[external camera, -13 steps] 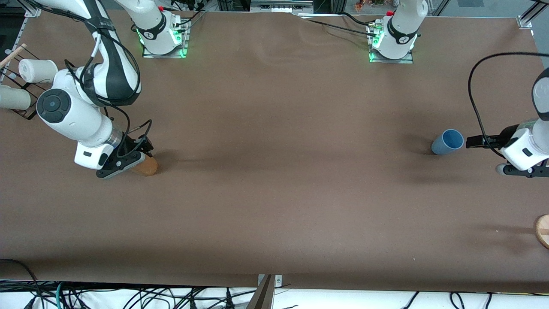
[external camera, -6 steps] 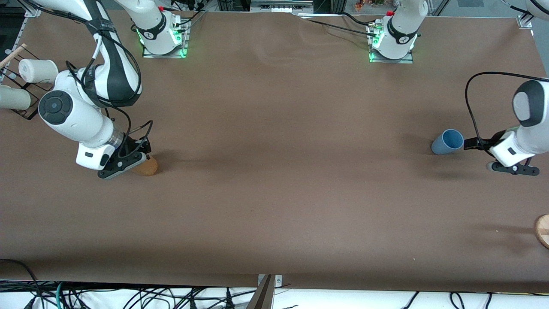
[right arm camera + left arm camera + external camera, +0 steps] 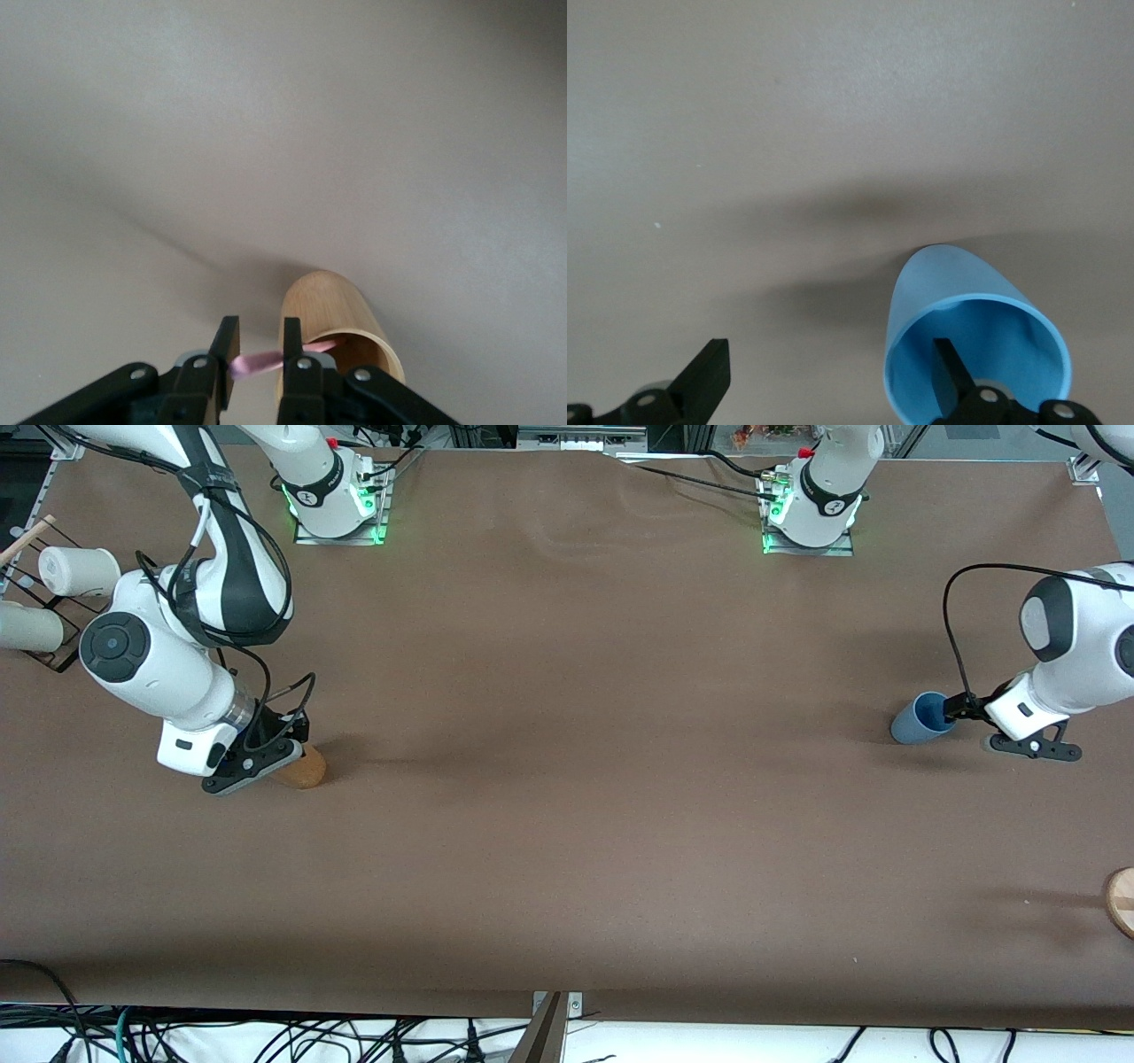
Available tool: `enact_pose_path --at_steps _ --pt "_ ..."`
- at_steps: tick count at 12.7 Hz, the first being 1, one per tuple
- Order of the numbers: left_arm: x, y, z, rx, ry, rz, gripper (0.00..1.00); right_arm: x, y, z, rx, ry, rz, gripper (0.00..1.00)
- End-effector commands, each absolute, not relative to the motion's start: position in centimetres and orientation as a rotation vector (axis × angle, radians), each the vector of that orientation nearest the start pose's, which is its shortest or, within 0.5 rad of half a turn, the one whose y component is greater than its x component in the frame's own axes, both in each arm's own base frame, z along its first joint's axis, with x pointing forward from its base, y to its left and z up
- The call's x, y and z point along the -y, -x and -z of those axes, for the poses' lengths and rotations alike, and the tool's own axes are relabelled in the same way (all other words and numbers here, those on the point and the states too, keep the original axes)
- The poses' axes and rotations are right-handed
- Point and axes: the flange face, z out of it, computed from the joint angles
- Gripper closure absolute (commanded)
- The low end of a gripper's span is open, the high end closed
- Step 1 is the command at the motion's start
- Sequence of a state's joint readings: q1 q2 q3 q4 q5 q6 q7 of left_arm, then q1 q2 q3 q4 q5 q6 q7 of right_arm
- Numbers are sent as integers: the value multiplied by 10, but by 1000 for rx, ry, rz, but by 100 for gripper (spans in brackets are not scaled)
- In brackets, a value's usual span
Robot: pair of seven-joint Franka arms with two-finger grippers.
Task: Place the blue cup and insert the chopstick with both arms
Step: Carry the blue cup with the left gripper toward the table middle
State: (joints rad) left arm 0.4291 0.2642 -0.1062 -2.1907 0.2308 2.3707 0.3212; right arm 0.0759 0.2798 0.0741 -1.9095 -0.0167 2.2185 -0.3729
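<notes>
We see plain matte brown table (image 3: 567,797). Blue cup (image 3: 970,341): pale blue outside, brighter blue inside. Beside it, left gripper (image 3: 828,376) black. Tan-brown cup (image 3: 341,332), wood tone; chopstick (image 3: 266,361) pink, between black right gripper (image 3: 255,365) fingers. Arms white, black joints.

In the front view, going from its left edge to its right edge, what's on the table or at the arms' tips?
White rolls on a black wire rack → right gripper closing on a pink chopstick → tan-brown cylindrical cup → small blue cup → left gripper, open → round wooden disc.

High front camera faces both bases; wrist cameras look down close.
</notes>
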Motion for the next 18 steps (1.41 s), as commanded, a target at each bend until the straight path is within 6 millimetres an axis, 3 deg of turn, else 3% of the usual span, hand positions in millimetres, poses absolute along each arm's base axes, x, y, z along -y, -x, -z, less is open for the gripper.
enact_pose_path --at_steps 1,2,3,4,5,8,11,13,15,17,18 --pt "-176 -506 -262 -230 3039 -146 4 -88 -614 -361 854 3028 56 81" --pt "-176 -505 -257 -215 3052 -155 23 -88 -614 -362 863 3026 59 82" --pt "-175 -504 -251 -218 3057 -169 55 -86 -615 -362 875 3023 61 85" --pt "-175 -505 -248 -208 3061 -177 79 -86 -616 -365 882 3022 68 88" --pt "-176 -505 -246 -192 3063 -178 97 -85 -616 -366 880 3024 73 92" --pt "-174 -506 -247 -98 3116 -165 100 -83 -619 -379 917 3019 100 95" --pt "-174 -507 -249 -76 3116 -167 100 -81 -626 -413 932 3013 52 95" --pt "-166 -528 -276 -85 3123 -206 100 -80 -628 -440 923 3014 40 95" --pt "-135 -565 -327 -88 3159 -262 100 -80 -630 -470 911 3011 68 95" --pt "-73 -590 -367 -36 3153 -336 100 -84 -631 -493 917 3008 59 95" --pt "-29 -596 -378 -3 3143 -352 100 -85 -631 -498 919 3008 44 95"
